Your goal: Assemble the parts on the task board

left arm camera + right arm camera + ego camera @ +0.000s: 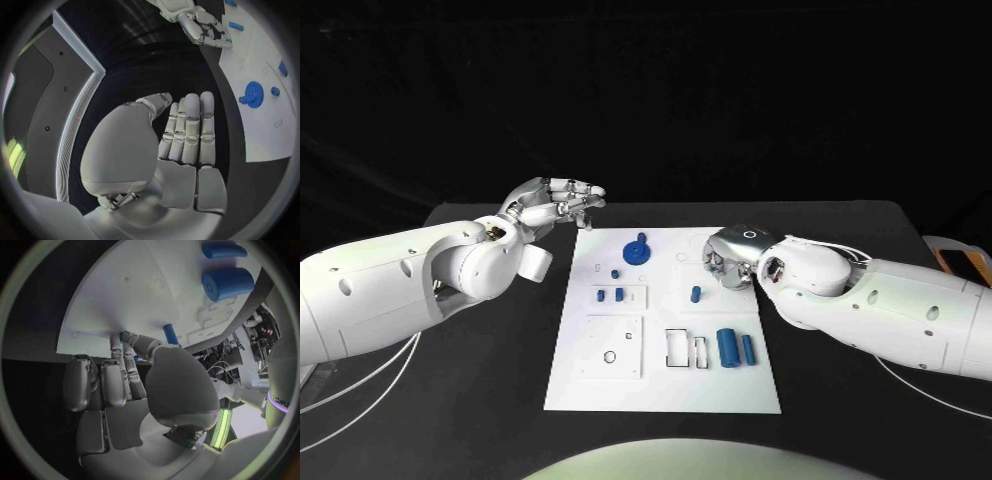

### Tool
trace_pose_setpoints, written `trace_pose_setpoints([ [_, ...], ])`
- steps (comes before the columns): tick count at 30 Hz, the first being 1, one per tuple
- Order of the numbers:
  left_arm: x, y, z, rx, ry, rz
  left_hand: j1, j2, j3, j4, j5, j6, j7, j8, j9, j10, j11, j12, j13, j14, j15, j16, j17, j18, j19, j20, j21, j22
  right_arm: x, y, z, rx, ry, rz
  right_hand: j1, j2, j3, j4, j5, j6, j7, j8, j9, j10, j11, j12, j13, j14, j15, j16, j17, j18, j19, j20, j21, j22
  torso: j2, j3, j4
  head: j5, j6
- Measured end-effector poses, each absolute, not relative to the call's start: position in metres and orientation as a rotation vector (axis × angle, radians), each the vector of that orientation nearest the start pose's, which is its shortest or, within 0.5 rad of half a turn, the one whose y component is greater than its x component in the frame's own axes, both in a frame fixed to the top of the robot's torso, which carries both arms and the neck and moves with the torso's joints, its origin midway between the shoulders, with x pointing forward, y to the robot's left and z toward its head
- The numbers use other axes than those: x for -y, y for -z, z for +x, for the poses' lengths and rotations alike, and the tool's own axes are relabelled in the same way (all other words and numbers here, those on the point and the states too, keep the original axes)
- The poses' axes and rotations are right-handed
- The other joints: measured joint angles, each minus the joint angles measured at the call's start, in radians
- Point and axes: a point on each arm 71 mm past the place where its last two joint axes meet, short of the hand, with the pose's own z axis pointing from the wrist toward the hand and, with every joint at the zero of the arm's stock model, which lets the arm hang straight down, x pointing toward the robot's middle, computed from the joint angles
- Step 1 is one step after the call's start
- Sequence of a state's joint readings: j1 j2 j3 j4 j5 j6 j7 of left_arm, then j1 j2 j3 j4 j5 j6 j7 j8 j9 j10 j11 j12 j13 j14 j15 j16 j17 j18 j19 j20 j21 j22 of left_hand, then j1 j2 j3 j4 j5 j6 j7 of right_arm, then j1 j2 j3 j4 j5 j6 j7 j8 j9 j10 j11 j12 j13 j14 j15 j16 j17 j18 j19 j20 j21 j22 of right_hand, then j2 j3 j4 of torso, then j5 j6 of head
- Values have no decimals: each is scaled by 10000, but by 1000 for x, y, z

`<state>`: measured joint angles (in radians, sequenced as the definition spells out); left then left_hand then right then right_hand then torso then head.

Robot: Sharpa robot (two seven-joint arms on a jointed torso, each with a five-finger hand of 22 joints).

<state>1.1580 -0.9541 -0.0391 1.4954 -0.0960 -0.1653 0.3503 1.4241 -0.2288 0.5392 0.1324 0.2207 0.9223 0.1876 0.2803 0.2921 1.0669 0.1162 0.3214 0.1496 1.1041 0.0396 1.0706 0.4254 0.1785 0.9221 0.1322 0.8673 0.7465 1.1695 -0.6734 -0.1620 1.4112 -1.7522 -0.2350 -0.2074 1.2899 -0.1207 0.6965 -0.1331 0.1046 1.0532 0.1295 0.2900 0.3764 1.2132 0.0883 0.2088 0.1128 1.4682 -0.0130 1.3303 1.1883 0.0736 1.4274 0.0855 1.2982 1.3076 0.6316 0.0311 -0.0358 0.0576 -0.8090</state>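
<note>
**Hovering hands over a half-laid board**

Reaching low over the board's right side, the right hand (728, 262) has its fingers (128, 371) curled downward towards the white surface. In the right wrist view their tips sit beside a small blue peg (170, 333) and a bit of blue shows at one fingertip, but whether anything is pinched there cannot be told. The left hand (557, 205) is lifted just off the board's far left corner, over the black table (473, 400). Its fingers (190, 130) lie straight and pressed side by side with the thumb alongside, and nothing is in them.

The task board (661, 395) lies in the middle of the table, its long side running away from the robot. Near its far end sits a blue gear (638, 249). Closer in, two small blue pieces (609, 296) rest side by side in the left half, and the peg stands alone near the middle, just beside the right hand. Toward the near right, a large blue cylinder (728, 346) and a slimmer blue pin (749, 349) lie parallel, just beside each other. To their left are outlined rectangular recesses (688, 348), and a square plate with a small ring mark (612, 349) occupies the near left.
</note>
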Motion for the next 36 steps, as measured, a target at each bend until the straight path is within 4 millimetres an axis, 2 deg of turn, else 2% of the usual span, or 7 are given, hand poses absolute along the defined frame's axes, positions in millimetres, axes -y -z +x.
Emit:
trace_pose_setpoints([
  [7,-265,200,480,-15344,14941,-10814,0,0,-27,-28,0,-161,81,-60,-48,-239,82,-42,-39,0,1,-66,-26,-1,38,38,-106,-52,146,251,474,-17322,-4375,-5105,1,-1,176,-19,25,14,-14,3,16,35,36,-24,38,-35,-35,39,-1,1,33,-33,164,-1,0,4,1,-1,11],
  [21,-263,201,479,-15636,15012,-10879,0,0,-110,-111,0,-502,284,-158,-101,-629,232,-49,-49,-179,180,-154,-58,-2,-1,76,-266,-155,149,251,469,-16946,-4472,-4945,1,-1,285,-51,109,79,-11,38,43,32,42,-87,65,-36,-34,84,40,17,140,-69,317,-3,-1,0,1,5,58],
  [29,-263,202,479,-15764,15057,-10898,0,0,-110,-111,0,-572,285,-157,-110,-735,266,-49,-48,-215,217,-194,-75,-1,-15,134,-310,-172,150,236,465,-16540,-4735,-4849,-2,2,354,-120,109,77,-15,37,66,65,76,-75,102,-36,-33,85,51,19,176,-32,367,5,-6,-5,-1,-1,74],
  [31,-263,202,479,-15789,15064,-10903,0,0,-110,-111,0,-593,306,-157,-110,-735,266,-49,-48,-215,217,-194,-76,-1,-1,148,-309,-184,151,232,463,-16449,-4837,-4822,-27,28,356,-122,68,75,-17,36,65,66,76,-75,118,-36,-33,123,61,-122,176,-32,367,5,-6,-6,-2,-2,75],
  [36,-263,202,478,-15836,15078,-10910,0,0,-166,-109,0,-630,300,-157,-115,-771,303,-49,-48,-216,217,-194,-75,-2,-1,148,-309,-192,152,224,458,-16263,-5062,-4729,106,193,377,-144,32,133,-59,39,60,83,92,-48,184,-35,-33,123,61,-124,176,-32,367,4,-6,-4,-8,20,80],
])
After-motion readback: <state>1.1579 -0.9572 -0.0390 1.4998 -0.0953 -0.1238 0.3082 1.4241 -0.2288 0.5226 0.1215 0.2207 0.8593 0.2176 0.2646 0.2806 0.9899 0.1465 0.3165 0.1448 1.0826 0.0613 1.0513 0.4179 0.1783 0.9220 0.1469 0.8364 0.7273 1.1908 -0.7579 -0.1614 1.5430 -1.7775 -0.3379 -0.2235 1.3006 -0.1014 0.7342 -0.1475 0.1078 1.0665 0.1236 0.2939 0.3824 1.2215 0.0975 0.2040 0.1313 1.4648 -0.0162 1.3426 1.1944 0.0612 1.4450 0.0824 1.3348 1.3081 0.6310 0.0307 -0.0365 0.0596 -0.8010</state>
